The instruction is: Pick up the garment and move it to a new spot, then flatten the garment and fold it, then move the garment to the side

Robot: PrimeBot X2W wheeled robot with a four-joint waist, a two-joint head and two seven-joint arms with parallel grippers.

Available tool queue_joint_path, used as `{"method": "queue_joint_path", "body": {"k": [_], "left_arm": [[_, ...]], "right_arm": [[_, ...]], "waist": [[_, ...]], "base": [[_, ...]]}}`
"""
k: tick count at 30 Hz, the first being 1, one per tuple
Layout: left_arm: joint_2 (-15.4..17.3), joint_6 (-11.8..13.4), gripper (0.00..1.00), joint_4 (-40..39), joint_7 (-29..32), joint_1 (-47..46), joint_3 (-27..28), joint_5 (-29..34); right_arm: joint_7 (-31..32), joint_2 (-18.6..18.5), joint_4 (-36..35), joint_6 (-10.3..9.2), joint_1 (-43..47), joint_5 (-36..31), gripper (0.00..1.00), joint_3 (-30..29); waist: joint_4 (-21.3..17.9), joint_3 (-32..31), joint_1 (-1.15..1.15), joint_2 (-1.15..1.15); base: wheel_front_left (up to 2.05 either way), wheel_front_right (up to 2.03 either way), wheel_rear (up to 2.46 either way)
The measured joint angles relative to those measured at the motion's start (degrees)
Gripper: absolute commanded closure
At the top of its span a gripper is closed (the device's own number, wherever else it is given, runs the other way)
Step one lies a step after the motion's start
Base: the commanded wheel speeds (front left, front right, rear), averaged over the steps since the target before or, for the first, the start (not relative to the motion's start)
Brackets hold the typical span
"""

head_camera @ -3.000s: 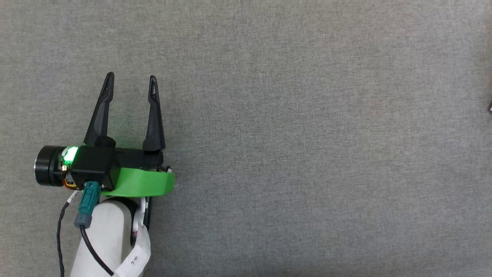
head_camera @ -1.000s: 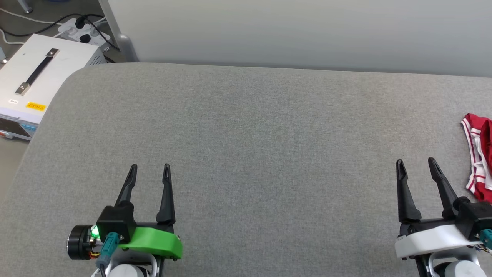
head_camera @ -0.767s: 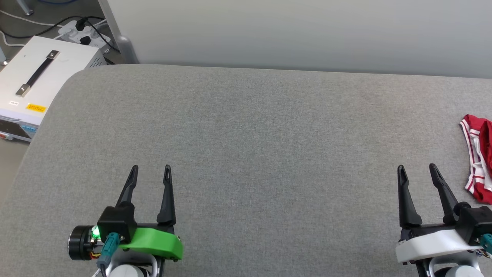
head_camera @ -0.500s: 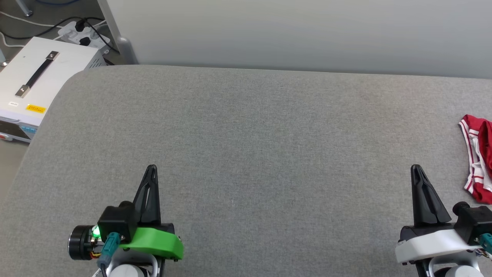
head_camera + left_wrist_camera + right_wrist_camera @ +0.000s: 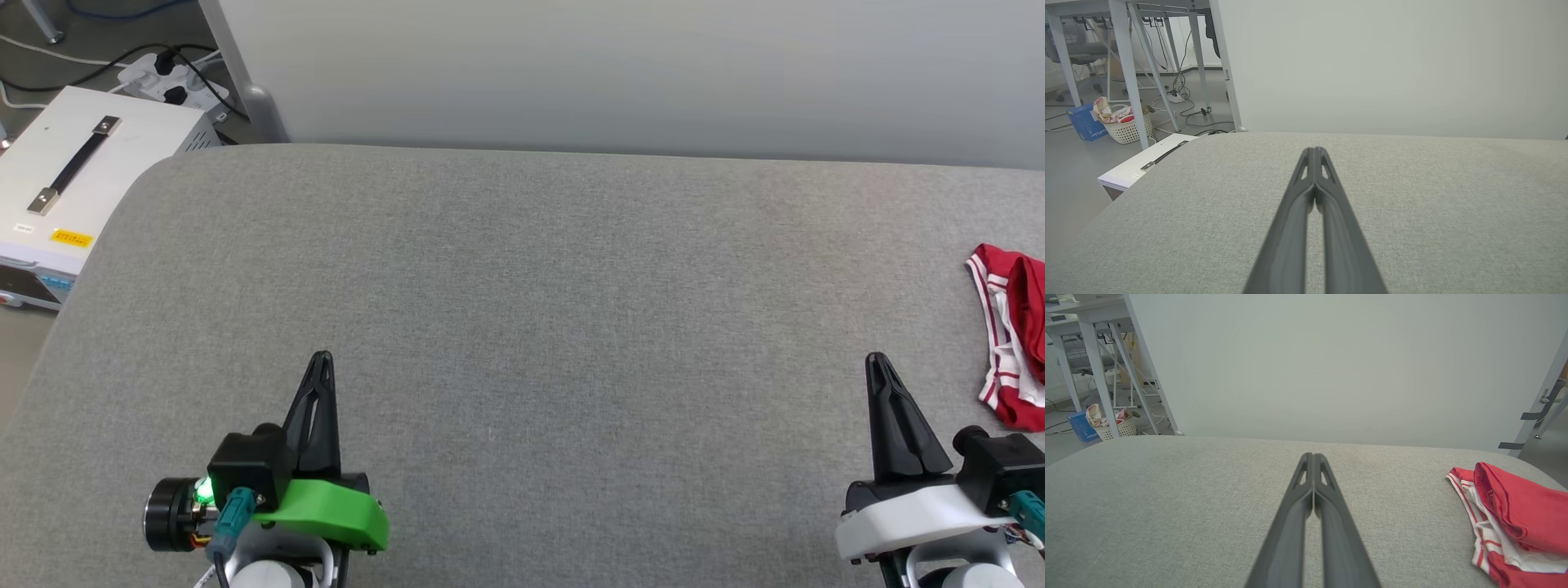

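We had left gripper (image 5: pixel 321 358) and right gripper (image 5: pixel 877 360) pinched together, empty (parked, seemingly), the garment (image 5: pixel 1030 318) folded off to our right.

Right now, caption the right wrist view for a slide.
Shut right hand over grey surface; folded red-and-white garment lies untouched to its right.

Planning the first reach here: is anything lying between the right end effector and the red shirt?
Nothing visible does. The shut right end effector is over the grey surface. The shirt lies folded to its right and slightly ahead, apart from it, with just that cloth-covered surface between them.
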Motion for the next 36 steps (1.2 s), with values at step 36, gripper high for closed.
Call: {"method": "queue_joint_path", "body": {"k": [36], "left_arm": [[0.0, 0.3, 1.0, -0.9, 4.3, 0.0, 0.9, 1.7]], "right_arm": [[4.3, 0.0, 0.2, -0.01, -0.1, -1.7, 1.0, 1.1]], "waist": [[-1.3, -1.2, 0.0, 0.0]], "base": [[0.0, 0.0, 0.0]]}}
